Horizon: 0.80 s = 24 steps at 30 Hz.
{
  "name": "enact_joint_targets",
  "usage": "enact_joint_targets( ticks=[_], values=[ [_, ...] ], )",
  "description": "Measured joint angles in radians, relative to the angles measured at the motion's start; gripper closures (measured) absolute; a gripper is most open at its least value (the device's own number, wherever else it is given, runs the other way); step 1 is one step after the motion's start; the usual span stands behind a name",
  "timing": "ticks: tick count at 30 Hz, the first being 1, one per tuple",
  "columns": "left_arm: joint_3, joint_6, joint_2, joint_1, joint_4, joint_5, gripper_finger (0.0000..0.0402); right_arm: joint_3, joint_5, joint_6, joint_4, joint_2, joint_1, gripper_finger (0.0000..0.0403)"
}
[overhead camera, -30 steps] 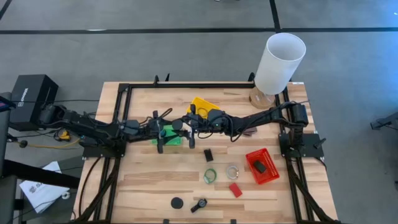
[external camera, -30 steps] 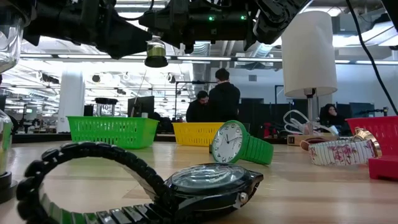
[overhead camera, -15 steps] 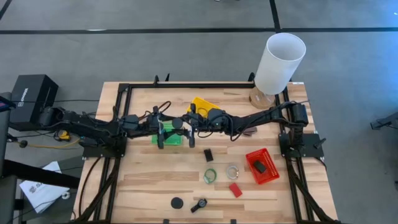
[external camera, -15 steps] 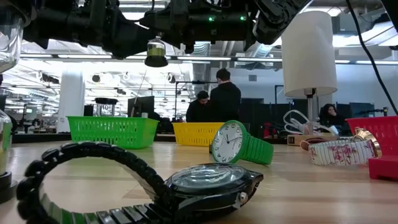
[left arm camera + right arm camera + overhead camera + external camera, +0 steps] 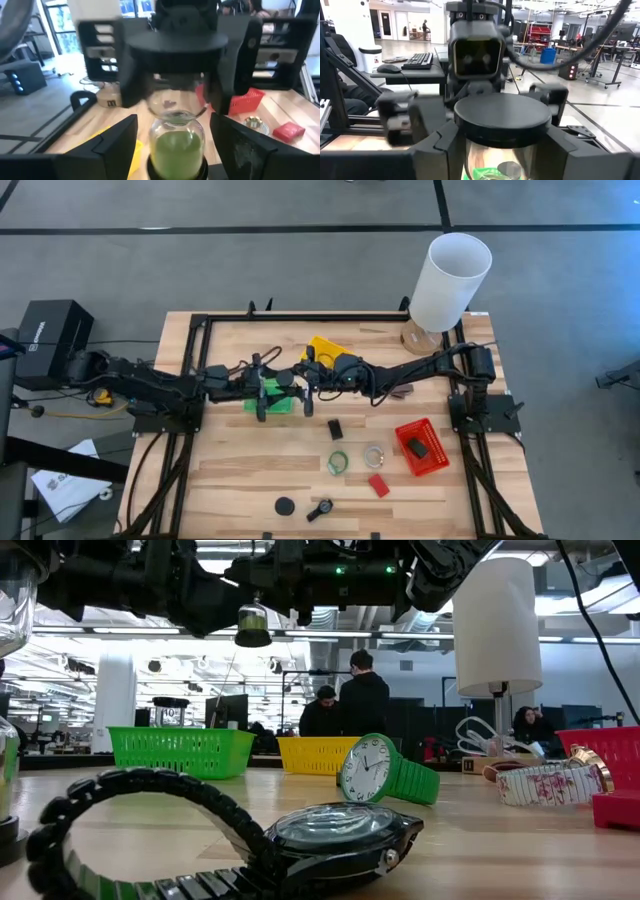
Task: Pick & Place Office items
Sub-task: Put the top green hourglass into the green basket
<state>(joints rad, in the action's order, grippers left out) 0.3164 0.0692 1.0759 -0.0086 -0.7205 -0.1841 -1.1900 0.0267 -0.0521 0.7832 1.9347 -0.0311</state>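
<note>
A small glass sand timer with green sand and black end caps hangs upright, high above the green tray [image 5: 252,404]. My right gripper [image 5: 502,155] is shut on it, reaching in from the table's right. My left gripper [image 5: 175,150] comes level from the left and is open. Its fingers stand on either side of the sand timer's green lower body [image 5: 176,142] with a gap showing. On the table lie a black watch [image 5: 300,840], a green watch [image 5: 380,772], a white floral watch [image 5: 545,783], a red block [image 5: 378,485] and a second sand timer, standing upright. My right gripper pinches the sand timer between its two fingers at the top, just under the black cap [image 5: 502,117]. The fingers come level from the table's right. The sand timer is upright and lifted clear, with its green lower half hanging free.
The yellow tray [image 5: 328,350] lies behind the grippers. The red tray [image 5: 421,448], with a dark block in it, is at the right. A tall white cylinder [image 5: 452,280] stands at the far right corner. A dark block [image 5: 335,428] lies near the centre. People stand in the room beyond.
My left gripper has moved toward the table's right, closing in on the sand timer that my right gripper holds. The sand timer has stayed in the air above the green tray.
</note>
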Motion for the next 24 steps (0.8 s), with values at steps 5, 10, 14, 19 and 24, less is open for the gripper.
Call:
enact_joint_targets(
  ticks=[5,10,14,19,24],
  values=[
    [0.069,0.006,0.120,0.000,-0.004,0.000,0.0173,0.000,0.000,0.000,0.002,0.000,0.000,0.0225],
    [0.102,0.052,0.157,-0.004,-0.002,-0.004,0.0170,0.000,-0.002,0.000,-0.009,0.000,0.002,0.0237],
    [0.094,0.047,0.126,-0.007,0.000,-0.001,0.0170,0.000,-0.001,0.000,-0.008,-0.001,0.002,0.0239],
    [0.078,0.048,0.059,-0.007,0.019,0.000,0.0169,-0.002,-0.001,0.000,-0.010,-0.003,0.000,0.0212],
    [0.076,0.047,0.041,-0.007,0.047,0.001,0.0174,0.000,-0.001,0.000,0.000,-0.002,0.000,0.0218]
  ],
)
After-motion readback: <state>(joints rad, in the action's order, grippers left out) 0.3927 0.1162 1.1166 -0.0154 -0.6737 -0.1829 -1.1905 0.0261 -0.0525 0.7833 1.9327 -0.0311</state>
